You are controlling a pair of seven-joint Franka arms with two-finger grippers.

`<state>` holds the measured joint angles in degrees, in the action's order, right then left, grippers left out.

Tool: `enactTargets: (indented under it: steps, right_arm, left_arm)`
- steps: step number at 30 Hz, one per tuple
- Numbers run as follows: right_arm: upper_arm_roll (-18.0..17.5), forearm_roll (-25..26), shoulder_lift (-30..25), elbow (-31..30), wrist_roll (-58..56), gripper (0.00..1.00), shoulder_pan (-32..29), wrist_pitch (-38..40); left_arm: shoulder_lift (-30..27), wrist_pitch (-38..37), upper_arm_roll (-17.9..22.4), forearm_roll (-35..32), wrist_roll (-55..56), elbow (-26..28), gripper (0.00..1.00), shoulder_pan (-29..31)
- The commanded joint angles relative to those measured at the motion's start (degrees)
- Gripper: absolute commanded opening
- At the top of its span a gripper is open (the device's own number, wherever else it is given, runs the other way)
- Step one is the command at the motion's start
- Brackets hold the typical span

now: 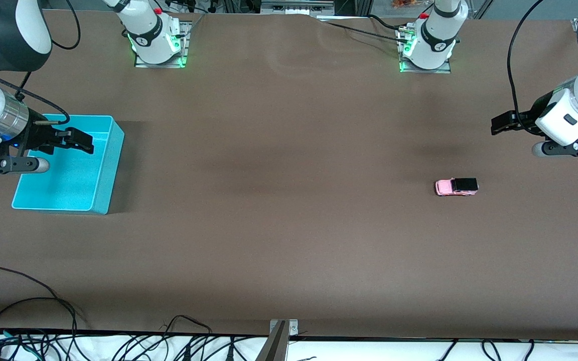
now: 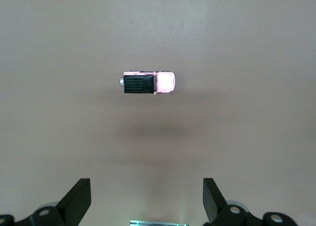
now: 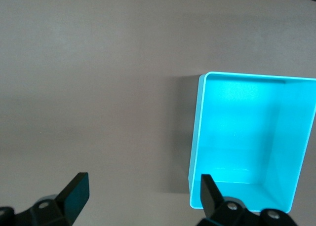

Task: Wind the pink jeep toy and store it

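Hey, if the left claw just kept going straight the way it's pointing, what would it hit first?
Probably bare brown table cloth. The open left claw points down at the table, and the small pink toy jeep with a black roof lies a little ahead of that line, so it would likely be missed; depth is unclear.

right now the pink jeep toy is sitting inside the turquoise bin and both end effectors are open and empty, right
Not quite. The pink jeep toy is not in the turquoise bin; it stands on the bare table toward the left arm's end, as the front view shows, and the bin is empty. The rest holds: the left end effector and the right end effector are both open and hold nothing.
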<state>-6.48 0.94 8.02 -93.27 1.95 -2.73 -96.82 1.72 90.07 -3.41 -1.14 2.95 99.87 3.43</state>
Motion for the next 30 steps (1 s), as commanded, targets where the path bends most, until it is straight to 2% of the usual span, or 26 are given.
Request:
enactTargets:
  steps: [1,9,10,11,26,30]
  right_arm:
    - [-0.2,0.9,-0.4,-0.4,0.2,1.00,0.0,-0.5]
    - [-0.2,0.9,-0.4,-0.4,0.2,1.00,0.0,-0.5]
    - [-0.2,0.8,-0.4,-0.4,0.2,1.00,0.0,-0.5]
    - [-0.2,0.9,-0.4,-0.4,0.2,1.00,0.0,-0.5]
    - [-0.2,0.8,-0.4,-0.4,0.2,1.00,0.0,-0.5]
    - [-0.2,0.8,-0.4,-0.4,0.2,1.00,0.0,-0.5]
  left_arm:
    - [-1.9,2.5,-0.1,-1.6,-1.3,3.5,1.00,0.4]
    - [-1.8,10.0,1.3,-2.3,-1.3,9.7,1.00,0.8]
    - [-1.8,11.9,1.4,-2.3,-1.3,11.0,1.00,0.8]
    - [-2.0,17.4,1.4,-2.3,-1.3,15.1,1.00,0.8]
    - [-2.0,30.1,1.4,-2.2,-1.4,24.5,1.00,0.8]
    - [-1.7,35.9,1.5,-2.2,-1.4,27.6,1.00,0.8]
